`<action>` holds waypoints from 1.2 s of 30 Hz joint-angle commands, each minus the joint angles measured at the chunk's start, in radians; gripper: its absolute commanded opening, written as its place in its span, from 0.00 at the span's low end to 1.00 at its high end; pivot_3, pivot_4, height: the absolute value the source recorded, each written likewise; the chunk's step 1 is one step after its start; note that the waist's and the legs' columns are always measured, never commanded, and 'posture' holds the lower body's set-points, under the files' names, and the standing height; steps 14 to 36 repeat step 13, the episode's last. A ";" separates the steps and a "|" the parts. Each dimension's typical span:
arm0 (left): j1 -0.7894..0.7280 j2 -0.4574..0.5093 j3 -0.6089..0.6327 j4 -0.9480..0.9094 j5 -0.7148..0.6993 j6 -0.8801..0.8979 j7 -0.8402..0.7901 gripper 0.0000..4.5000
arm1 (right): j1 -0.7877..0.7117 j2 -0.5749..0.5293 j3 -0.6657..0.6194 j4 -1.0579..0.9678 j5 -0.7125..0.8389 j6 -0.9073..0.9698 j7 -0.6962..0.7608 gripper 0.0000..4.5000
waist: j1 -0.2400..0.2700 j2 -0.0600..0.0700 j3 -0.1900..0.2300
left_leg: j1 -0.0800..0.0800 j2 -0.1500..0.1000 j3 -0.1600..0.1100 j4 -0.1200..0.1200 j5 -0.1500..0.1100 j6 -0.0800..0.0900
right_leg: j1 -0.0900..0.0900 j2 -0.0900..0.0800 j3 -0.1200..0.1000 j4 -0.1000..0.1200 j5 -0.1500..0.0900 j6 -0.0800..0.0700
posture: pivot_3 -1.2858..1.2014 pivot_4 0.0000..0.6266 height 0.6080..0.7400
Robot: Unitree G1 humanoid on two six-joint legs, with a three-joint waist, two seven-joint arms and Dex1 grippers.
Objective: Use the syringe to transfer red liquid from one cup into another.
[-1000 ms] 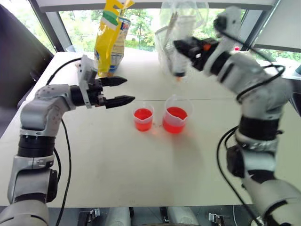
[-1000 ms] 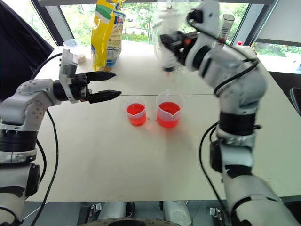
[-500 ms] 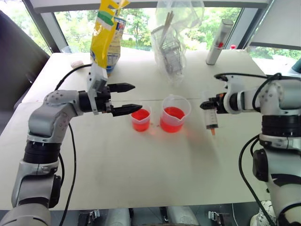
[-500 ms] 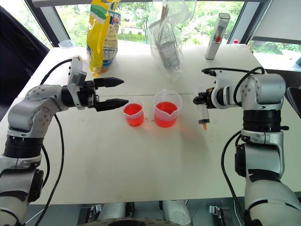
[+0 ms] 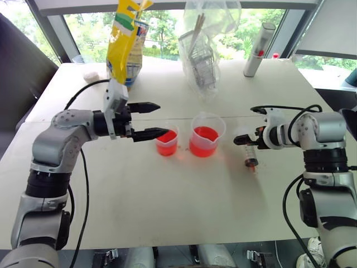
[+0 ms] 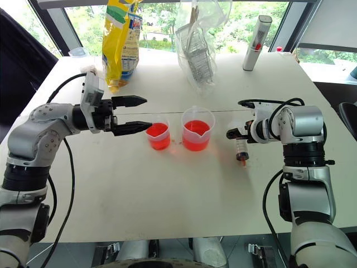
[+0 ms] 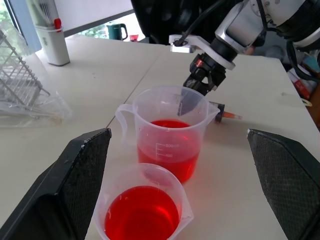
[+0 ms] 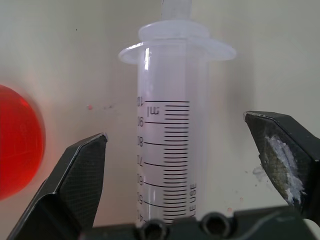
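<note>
The syringe (image 8: 169, 140) lies on the white table, right of the cups, its red-orange tip (image 5: 255, 167) toward me. My right gripper (image 5: 247, 140) hangs over it, open, fingers (image 8: 80, 175) wide on both sides and clear of the barrel. The larger spouted beaker (image 5: 207, 135) and the smaller cup (image 5: 167, 142) stand side by side mid-table, both holding red liquid (image 7: 142, 215). My left gripper (image 5: 162, 118) is open and level at the small cup's left, its lower fingertip at the cup's rim.
At the back of the table (image 5: 167, 195) stand a yellow bag (image 5: 128, 39), a clear plastic bag with a wire rack (image 5: 202, 53) and a white bottle with a red dot (image 5: 259, 50). Black cables hang from both arms.
My right arm came down from high over the back of the table to the spot right of the beaker. Its gripper opened and the syringe now lies loose. The left arm moved a little toward the small cup.
</note>
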State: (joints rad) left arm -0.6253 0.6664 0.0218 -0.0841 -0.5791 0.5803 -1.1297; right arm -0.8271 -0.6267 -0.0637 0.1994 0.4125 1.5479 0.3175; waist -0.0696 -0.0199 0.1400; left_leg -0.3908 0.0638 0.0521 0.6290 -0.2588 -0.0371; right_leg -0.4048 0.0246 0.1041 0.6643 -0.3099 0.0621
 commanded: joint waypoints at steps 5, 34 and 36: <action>0.022 0.048 0.026 -0.075 -0.029 0.034 -0.014 1.00 | 0.067 -0.215 -0.036 -0.421 0.130 0.001 0.182 0.99 | 0.004 0.001 0.000 | -0.001 0.000 -0.001 -0.001 0.000 0.000 | 0.000 -0.001 -0.001 -0.001 0.000 0.000 | 0.52 0.24 0.99; 0.064 0.088 0.046 -0.113 -0.055 0.070 -0.003 1.00 | 0.248 -0.364 -0.328 -0.853 0.442 0.033 0.440 0.99 | 0.001 -0.001 0.001 | 0.001 0.001 -0.003 -0.001 0.000 0.000 | 0.003 -0.001 -0.002 -0.002 0.000 0.000 | 0.52 0.24 0.99; 0.064 0.088 0.046 -0.113 -0.055 0.070 -0.003 1.00 | 0.248 -0.364 -0.328 -0.853 0.442 0.033 0.440 0.99 | 0.001 -0.001 0.001 | 0.001 0.001 -0.003 -0.001 0.000 0.000 | 0.003 -0.001 -0.002 -0.002 0.000 0.000 | 0.52 0.24 0.99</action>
